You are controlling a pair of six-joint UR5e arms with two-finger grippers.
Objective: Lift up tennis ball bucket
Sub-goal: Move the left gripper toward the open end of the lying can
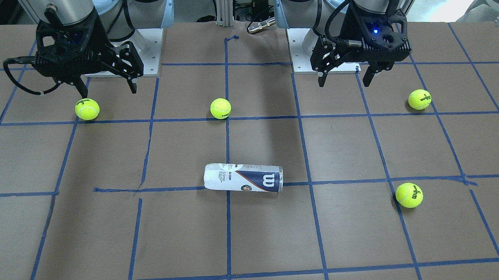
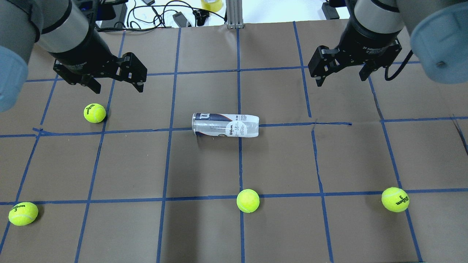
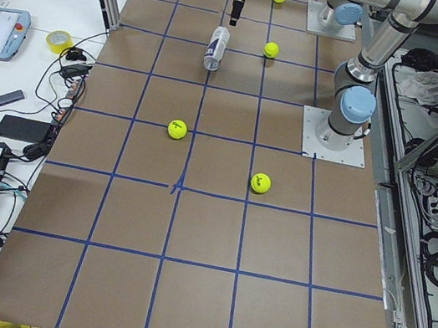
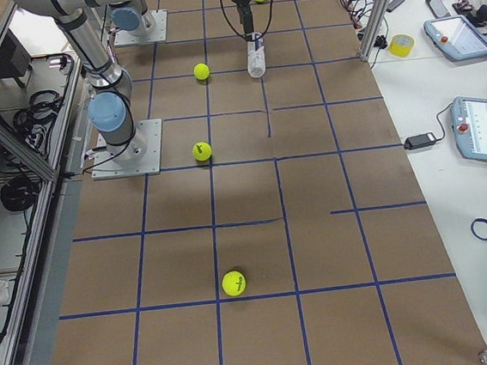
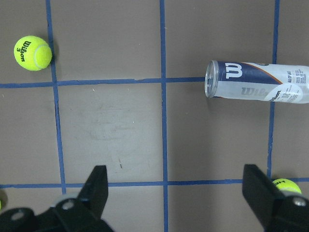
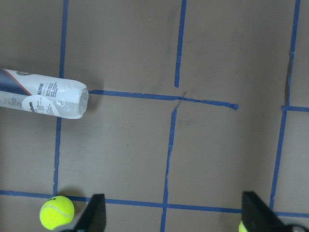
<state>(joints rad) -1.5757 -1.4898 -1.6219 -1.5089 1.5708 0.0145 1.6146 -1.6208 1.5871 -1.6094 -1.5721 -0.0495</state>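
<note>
The tennis ball bucket (image 2: 225,125) is a clear can with a white and navy Wilson label. It lies on its side near the table's middle, across a blue tape line, and looks empty. It also shows in the front view (image 1: 243,177), the left wrist view (image 5: 258,81) and the right wrist view (image 6: 43,94). My left gripper (image 2: 117,87) is open and empty, held above the table to the can's left. My right gripper (image 2: 342,78) is open and empty, above the table to the can's right. Neither touches the can.
Several yellow-green tennis balls lie loose on the brown, tape-gridded table: one (image 2: 94,113) under the left gripper, one (image 2: 248,200) in front of the can, one (image 2: 23,213) and one (image 2: 395,199) near the front corners. Cables and a tape roll (image 2: 211,4) lie beyond the far edge.
</note>
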